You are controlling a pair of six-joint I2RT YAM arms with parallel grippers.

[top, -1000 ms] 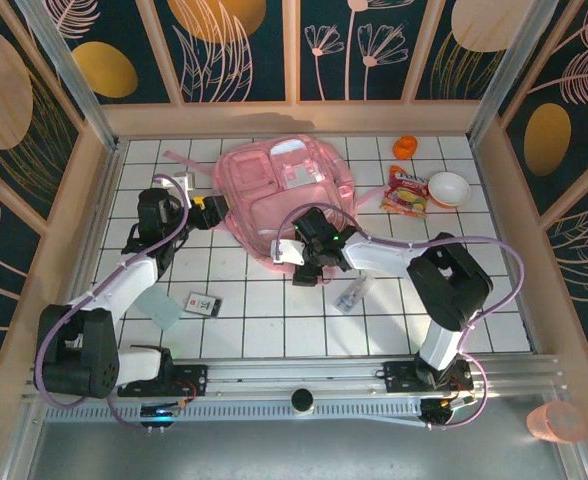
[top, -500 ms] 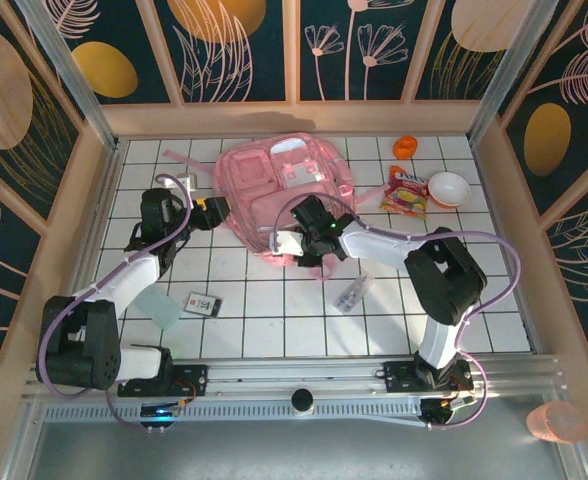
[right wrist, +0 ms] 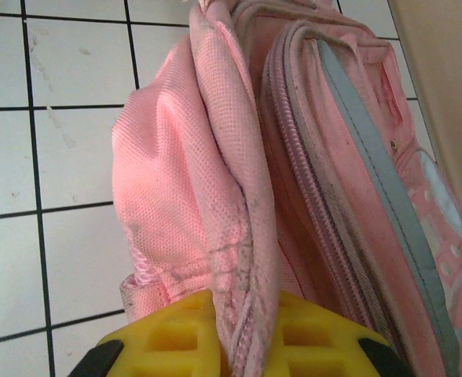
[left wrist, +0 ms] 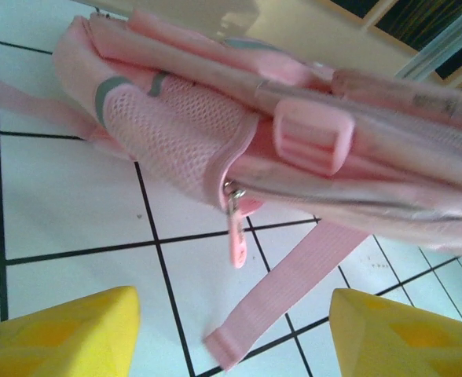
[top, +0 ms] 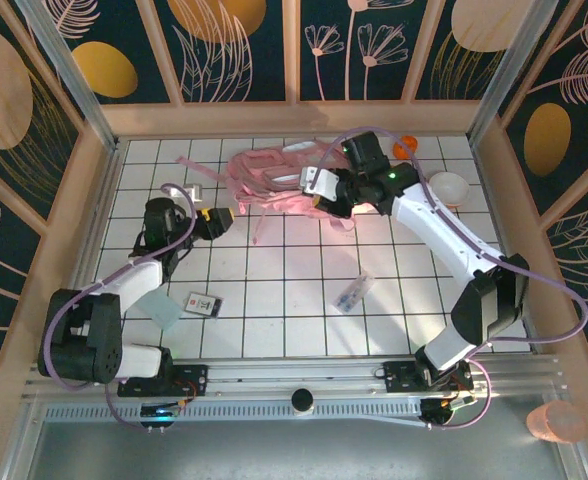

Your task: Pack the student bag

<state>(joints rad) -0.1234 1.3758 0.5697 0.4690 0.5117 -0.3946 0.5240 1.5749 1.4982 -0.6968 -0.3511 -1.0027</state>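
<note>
We see a pale pink bag [top: 269, 178], its side mesh pink too, with grey-green trim and a grey stripe. The counter [top: 274, 300] is white tile with a dark grid. The jaws are yellow. The walls [top: 394, 70] are navy, patterned with gold ovals and pale leaf outlines. A cup [top: 554, 422] is pink.

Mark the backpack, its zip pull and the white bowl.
backpack [top: 269, 175], top view, on the bunched pink fabric.
zip pull [left wrist: 236, 242], left wrist view, on the hanging pink tab.
white bowl [top: 451, 187], top view, on its bare inside.
</note>
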